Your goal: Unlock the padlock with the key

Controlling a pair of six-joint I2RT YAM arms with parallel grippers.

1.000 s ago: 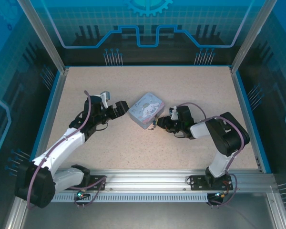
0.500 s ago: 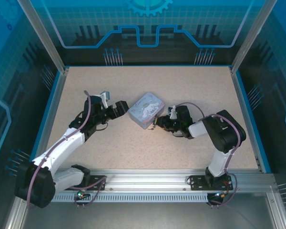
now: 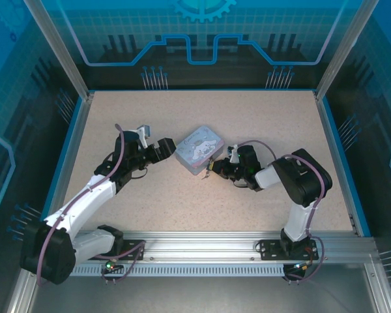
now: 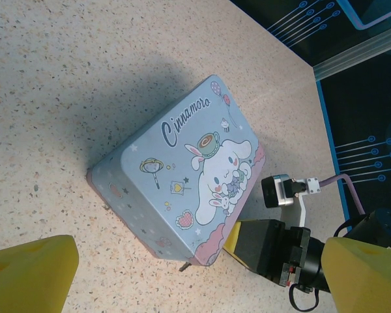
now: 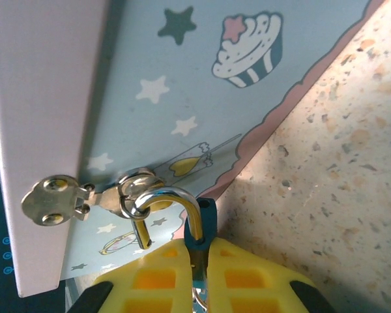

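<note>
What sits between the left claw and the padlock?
The cartoon tin, in the top view: left claw at one side, the padlock on the opposite side.

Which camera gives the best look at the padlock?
The right wrist view: the padlock is close up, its shackle through the tin's hasp, its body between the right fingers. From the top it is a speck by the tin's near corner. The left wrist view faces the tin's lid, the lock's side turned away.

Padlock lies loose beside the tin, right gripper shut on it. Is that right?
Not loose: in the right wrist view the padlock is hooked by its shackle through the hasp ring on the tin. The right gripper is shut on it.
</note>
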